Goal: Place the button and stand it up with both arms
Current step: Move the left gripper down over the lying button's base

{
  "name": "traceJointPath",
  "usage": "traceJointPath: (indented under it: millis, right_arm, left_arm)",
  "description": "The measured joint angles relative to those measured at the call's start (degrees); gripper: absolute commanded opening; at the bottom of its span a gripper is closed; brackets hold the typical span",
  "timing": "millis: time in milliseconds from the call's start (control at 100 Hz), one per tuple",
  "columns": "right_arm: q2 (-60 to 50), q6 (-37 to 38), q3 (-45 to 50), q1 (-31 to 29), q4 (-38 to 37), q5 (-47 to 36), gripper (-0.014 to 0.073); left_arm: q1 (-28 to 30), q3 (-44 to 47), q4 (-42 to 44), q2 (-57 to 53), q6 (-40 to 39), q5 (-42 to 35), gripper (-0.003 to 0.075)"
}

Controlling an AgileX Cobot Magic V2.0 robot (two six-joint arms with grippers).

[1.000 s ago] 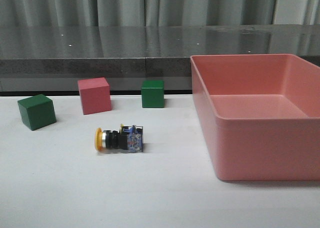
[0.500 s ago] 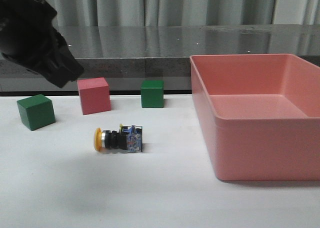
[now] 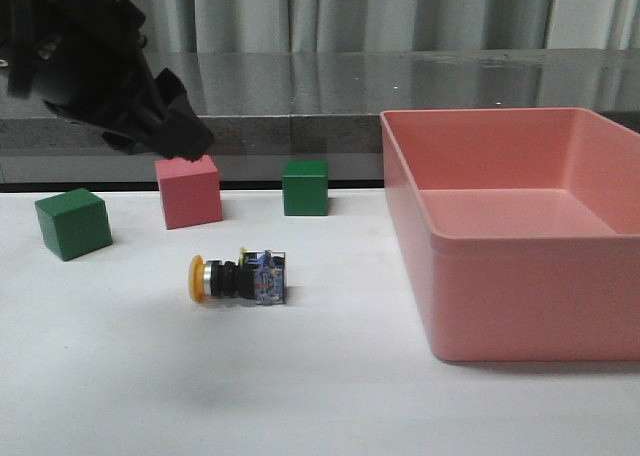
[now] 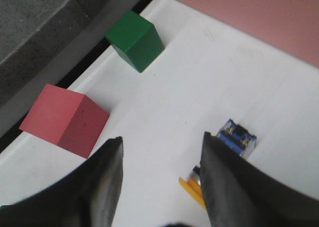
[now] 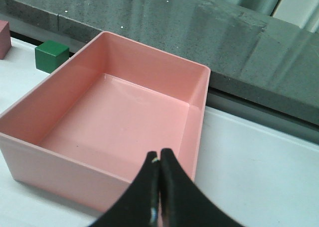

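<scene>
Left wrist view: the left gripper is about half open and still opening, high up and off to one side of the lying button; right gripper is closed, empty.

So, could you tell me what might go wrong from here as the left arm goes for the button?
The button lies on its side, and its round yellow cap could let it roll away when the open left gripper closes on it.

The red cube sits close behind the button, so the descending fingers might knock it.

The right gripper is shut above the pink bin, far from the button, so it may be late to help stand it up.
</scene>
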Motion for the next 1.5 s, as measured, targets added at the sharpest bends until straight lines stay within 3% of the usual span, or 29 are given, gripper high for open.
traceJointPath:
  millis: [240,450,530,610,720,830,970,1100,1180,1350,1500]
  right_arm:
    - [0.0,0.0,0.0,0.0,0.0,0.0,-0.0061]
    - [0.0,0.0,0.0,0.0,0.0,0.0,-0.0061]
    - [0.0,0.0,0.0,0.0,0.0,0.0,-0.0061]
    - [0.0,0.0,0.0,0.0,0.0,0.0,-0.0061]
    - [0.0,0.0,0.0,0.0,0.0,0.0,-0.0061]
    - [0.0,0.0,0.0,0.0,0.0,0.0,-0.0061]
    - [0.0,0.0,0.0,0.0,0.0,0.0,-0.0061]
    - [0.0,0.0,0.0,0.0,0.0,0.0,-0.0061]
    - [0.0,0.0,0.0,0.0,0.0,0.0,-0.0061]
    - [0.0,0.0,0.0,0.0,0.0,0.0,-0.0061]
    - [0.0,0.0,0.0,0.0,0.0,0.0,-0.0061]
  left_arm:
    - [-0.1,-0.5,-4.7,0.0,0.6,0.4,0.0359]
    - [-0.1,-5.4,-6.1,0.1,6.9,9.5,0.0359]
    - [0.5,-8.4,-10.3,0.1,13.8,14.5,0.0359]
    - [2.6,-11.7,-19.9,0.2,24.0,21.4,0.0359]
    - [8.9,-14.2,-35.7,0.4,41.1,33.8,0.0359]
    - [15.4,-14.5,-43.8,0.4,52.4,40.6,0.0359]
    - [20.4,-13.5,-49.0,0.9,63.4,42.9,0.036]
    - [21.6,-11.1,-54.1,4.0,73.7,45.6,0.0367]
    - [21.7,-9.8,-57.2,7.4,79.9,47.0,0.041]
    - [21.7,-8.8,-61.9,16.2,87.5,48.3,0.0511]
    - [21.7,-8.8,-64.8,22.0,93.4,48.3,0.0522]
